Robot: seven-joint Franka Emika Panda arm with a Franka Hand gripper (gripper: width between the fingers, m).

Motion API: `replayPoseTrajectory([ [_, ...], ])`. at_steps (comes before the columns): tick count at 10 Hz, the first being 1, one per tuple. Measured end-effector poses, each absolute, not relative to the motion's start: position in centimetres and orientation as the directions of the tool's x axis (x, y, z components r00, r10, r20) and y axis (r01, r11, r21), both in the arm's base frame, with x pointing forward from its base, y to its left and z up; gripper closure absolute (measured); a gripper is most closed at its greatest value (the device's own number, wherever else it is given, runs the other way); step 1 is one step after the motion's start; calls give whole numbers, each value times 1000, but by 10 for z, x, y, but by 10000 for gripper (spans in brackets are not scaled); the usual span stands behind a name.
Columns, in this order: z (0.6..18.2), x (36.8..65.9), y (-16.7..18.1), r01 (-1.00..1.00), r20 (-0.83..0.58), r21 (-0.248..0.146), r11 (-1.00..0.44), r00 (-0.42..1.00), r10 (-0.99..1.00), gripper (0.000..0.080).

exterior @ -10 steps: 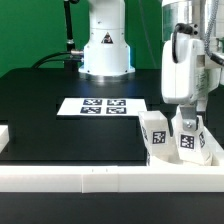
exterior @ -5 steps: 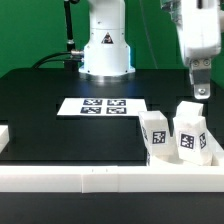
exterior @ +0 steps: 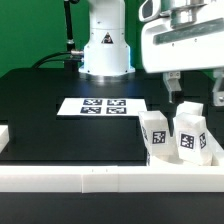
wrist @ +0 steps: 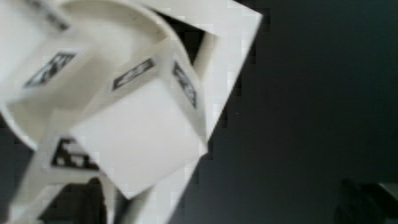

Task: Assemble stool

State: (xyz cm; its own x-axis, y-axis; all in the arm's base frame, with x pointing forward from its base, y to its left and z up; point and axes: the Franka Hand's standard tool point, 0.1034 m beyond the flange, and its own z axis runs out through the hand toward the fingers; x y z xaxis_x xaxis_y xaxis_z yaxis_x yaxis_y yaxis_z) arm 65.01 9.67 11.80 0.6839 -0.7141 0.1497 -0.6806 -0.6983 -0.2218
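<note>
Since the earlier frames the arm has risen away from the leg blocks and swung round; its white wrist housing now fills the exterior view's upper right, and the gripper (exterior: 192,93) hangs above the blocks, no longer touching them. Only one dark fingertip (exterior: 172,84) shows clearly; a second dark tip is cut by the frame edge, so the jaws appear parted and hold nothing.

Three leg blocks visible in the exterior view: one leg (exterior: 154,136) and a taller-standing second leg (exterior: 190,134), side by side, both upright with tags facing the camera, just beside the white border rail (exterior: 110,177). Both lie below the jaws and apart from them. A third leg shows behind the right one, and a curved white rim at their bases looks like the round seat.

The marker board (exterior: 101,106) lies flat on the black tabletop (exterior: 50,120), well apart from the legs toward the robot base (exterior: 105,45); four tags counted on it.

Wrist view is blurred: white tagged block faces (wrist: 125,90) crowd the picture, overlapping; their count cannot be told. Dark tabletop beside them.
</note>
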Motion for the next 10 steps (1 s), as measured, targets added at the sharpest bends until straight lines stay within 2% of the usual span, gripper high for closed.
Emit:
replayPoseTrajectory([
  [1,118,651,98,-568,183,-201,-798,779,-600,150],
  [3,119,653,95,-420,225,-160,-893,866,-447,150],
  [5,118,654,88,-165,272,-64,-984,946,-177,150],
  [6,113,653,87,6,280,-6,-1000,960,4,150],
  [8,116,656,97,288,238,82,-954,924,300,150],
  [9,115,657,95,388,229,104,-916,887,402,150],
  [10,110,654,97,463,216,108,-880,853,476,150],
])
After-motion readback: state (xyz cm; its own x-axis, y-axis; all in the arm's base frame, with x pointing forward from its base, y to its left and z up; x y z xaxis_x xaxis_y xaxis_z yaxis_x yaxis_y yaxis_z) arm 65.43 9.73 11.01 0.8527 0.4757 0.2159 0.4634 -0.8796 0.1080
